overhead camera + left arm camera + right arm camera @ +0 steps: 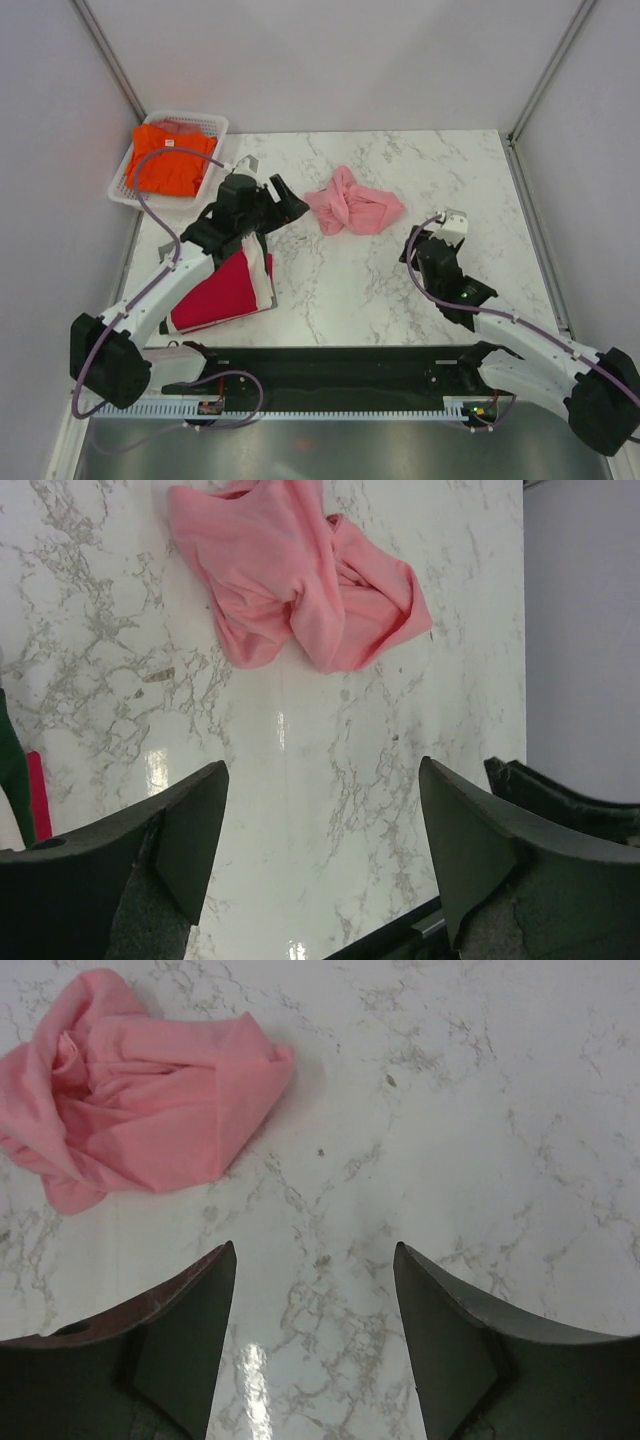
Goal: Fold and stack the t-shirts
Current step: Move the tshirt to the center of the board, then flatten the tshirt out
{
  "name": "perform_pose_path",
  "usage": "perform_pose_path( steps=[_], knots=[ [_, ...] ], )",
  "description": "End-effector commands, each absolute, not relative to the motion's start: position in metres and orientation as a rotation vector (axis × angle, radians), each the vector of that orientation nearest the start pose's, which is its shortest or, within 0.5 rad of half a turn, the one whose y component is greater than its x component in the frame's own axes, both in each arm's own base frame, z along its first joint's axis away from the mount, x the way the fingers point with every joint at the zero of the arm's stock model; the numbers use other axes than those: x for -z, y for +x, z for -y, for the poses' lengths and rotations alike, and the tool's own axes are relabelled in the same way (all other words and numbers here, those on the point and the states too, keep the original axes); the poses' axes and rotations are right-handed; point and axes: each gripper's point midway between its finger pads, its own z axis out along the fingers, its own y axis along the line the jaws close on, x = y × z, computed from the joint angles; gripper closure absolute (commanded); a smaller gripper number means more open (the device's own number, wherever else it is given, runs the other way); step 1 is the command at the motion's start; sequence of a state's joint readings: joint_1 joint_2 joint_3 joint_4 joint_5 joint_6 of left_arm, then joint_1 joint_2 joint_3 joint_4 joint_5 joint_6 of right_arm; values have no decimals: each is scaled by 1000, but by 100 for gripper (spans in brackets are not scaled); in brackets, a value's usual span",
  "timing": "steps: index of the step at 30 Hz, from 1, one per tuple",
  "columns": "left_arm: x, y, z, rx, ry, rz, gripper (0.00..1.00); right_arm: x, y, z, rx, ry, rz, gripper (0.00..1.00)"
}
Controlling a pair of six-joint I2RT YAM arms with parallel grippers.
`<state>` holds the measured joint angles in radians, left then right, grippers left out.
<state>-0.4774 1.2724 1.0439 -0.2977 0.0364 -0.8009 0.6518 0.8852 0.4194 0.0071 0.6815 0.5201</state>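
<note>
A robot lab test cell: bare white panel walls (330,60) box in a marble-topped table (340,290).

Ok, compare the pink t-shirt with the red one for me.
The pink t-shirt is a crumpled heap; the red t-shirt lies folded flat. The pink t-shirt sits alone mid-table; the red t-shirt tops a white layer near the left edge, partly under the left arm. Both are plain, and neither is held.

Bare marble table (340,290) lies open between the two arms, as far as the crumpled pink t-shirt (352,211) mid-table. On the left side, the folded red t-shirt (215,295) and the far-corner basket (200,116) stand in the way.
</note>
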Motion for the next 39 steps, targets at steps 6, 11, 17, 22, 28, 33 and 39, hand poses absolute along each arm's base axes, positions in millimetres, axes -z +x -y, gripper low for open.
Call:
perform_pose_path(
  steps=[6,11,17,22,28,33,39],
  knots=[
    [-204,315,202,770,-154,-2063,16,-152,353,-132,-149,316,-2021,31],
    [-196,312,194,780,-141,-1941,19,-131,406,-144,-173,340,-2118,25],
    [-182,307,172,677,-128,-1859,20,-109,445,-133,-69,403,-2170,23],
    [-183,302,164,655,-136,-1833,20,-98,463,-127,-60,440,-2187,25],
    [-181,301,160,633,-143,-1842,20,-83,469,-130,-55,420,-2230,35],
    [-178,303,160,626,-145,-1851,20,-91,468,-134,-66,385,-2238,84],
    [-177,304,162,625,-143,-1856,21,-179,486,-155,-186,293,-2112,100]
  ],
)
